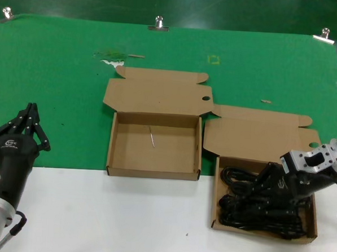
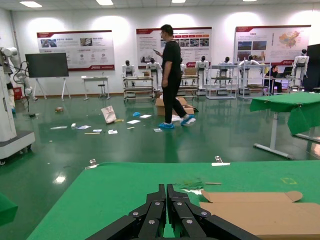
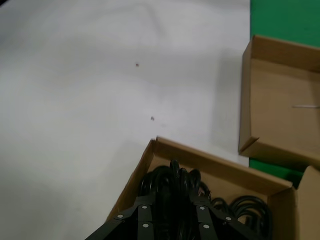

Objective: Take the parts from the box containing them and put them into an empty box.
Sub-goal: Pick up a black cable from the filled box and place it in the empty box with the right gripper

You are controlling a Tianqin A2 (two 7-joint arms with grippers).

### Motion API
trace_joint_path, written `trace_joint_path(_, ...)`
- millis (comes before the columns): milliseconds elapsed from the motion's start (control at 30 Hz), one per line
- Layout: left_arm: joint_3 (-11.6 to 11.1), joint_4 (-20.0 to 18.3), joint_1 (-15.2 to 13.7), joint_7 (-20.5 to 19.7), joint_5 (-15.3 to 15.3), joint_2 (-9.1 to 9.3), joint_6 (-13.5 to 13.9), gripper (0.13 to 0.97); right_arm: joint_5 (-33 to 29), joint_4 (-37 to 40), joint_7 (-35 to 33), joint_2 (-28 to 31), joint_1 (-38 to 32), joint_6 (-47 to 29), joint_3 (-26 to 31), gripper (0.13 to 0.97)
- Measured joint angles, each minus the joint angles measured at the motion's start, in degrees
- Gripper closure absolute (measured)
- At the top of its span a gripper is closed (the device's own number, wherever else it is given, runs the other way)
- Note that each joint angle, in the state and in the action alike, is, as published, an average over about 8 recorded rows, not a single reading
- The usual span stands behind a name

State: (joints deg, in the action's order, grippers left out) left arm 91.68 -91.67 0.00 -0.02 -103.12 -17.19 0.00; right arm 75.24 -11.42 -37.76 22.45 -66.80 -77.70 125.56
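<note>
The box containing the parts [image 1: 216, 205] sits at the right on the white table edge, filled with black cord bundles [image 1: 249, 212]. My right gripper [image 1: 262, 190] is down inside it, its fingers closed round one black cord bundle [image 3: 172, 180] that fills the gap between them; the fingertips are hidden among the cords. The empty box [image 1: 153, 156] stands in the middle with a bare brown floor and a thin pale sliver [image 1: 152, 137]; it also shows in the right wrist view [image 3: 280, 100]. My left gripper [image 1: 31, 110] is parked at the far left, shut and empty [image 2: 166, 192].
Both boxes have lid flaps lying open toward the back on the green cloth [image 1: 57, 86]. Metal clips [image 1: 158, 23] hold the cloth at the far edge. Scraps of tape [image 1: 111, 57] lie behind the empty box. White table surface [image 1: 124, 219] runs along the front.
</note>
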Motion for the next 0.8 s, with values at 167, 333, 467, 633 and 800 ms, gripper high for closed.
trace_joint_path(167,0.0,0.0,0.0,0.0,0.0,0.0,0.0,0.946,1.07,-8.89,6.28,2.78,1.68,-2.91,-0.36,0.845)
trace_joint_path(333,0.0,0.0,0.0,0.0,0.0,0.0,0.0,0.946,2.82,-15.36,11.36,4.59,2.09,-4.71,-1.29,0.845)
trace_joint_path(467,0.0,0.0,0.0,0.0,0.0,0.0,0.0,0.946,4.63,-17.34,13.4,4.4,1.54,-4.79,-2.44,0.845)
trace_joint_path(633,0.0,0.0,0.0,0.0,0.0,0.0,0.0,0.946,6.35,-14.81,12.75,1.92,-0.36,-3.39,-3.55,0.845)
trace_joint_path(800,0.0,0.0,0.0,0.0,0.0,0.0,0.0,0.946,7.06,-7.06,8.52,-2.35,-3.6,-0.7,-4.26,0.845)
